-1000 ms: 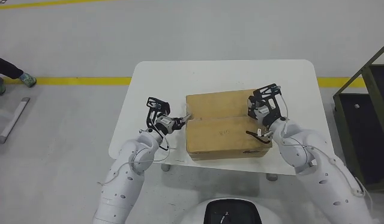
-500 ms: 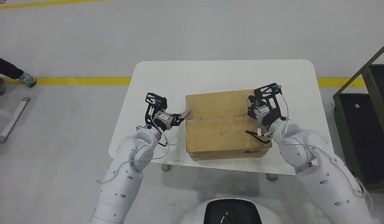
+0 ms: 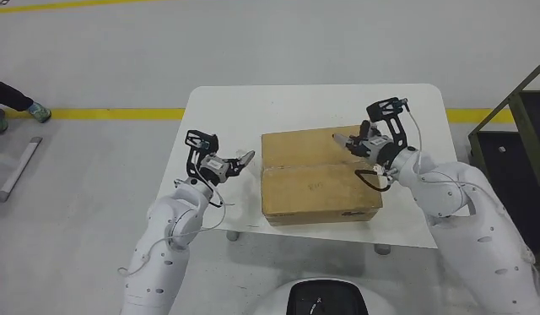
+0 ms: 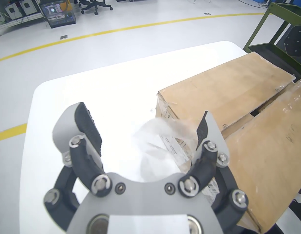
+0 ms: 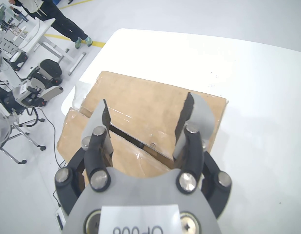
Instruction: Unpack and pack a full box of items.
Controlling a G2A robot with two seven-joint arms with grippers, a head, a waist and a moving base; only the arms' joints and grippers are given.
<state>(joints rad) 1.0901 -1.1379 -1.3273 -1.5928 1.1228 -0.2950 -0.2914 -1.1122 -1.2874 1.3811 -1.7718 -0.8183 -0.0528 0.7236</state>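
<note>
Item 1: cardboard box (image 3: 316, 176), brown. It sits on the middle of the white table (image 3: 321, 104). Both top flaps lie flat, with a narrow dark gap along the seam between them.

Item 2: strip of clear tape (image 4: 160, 132), crumpled. It hangs loose off the box end that faces the left arm.

Item 3: left gripper (image 3: 240, 161). It is over the table just beside that box end, not touching the cardboard. Its jaws are spread wide and clamp nothing. The loose tape lies between the fingers and reaches one pad; whether it sticks there cannot be told.

Item 4: right gripper (image 3: 342, 139). It is above the far flap near the box's opposite end. Its jaws are wide apart and empty, with the seam gap visible between them.
</note>
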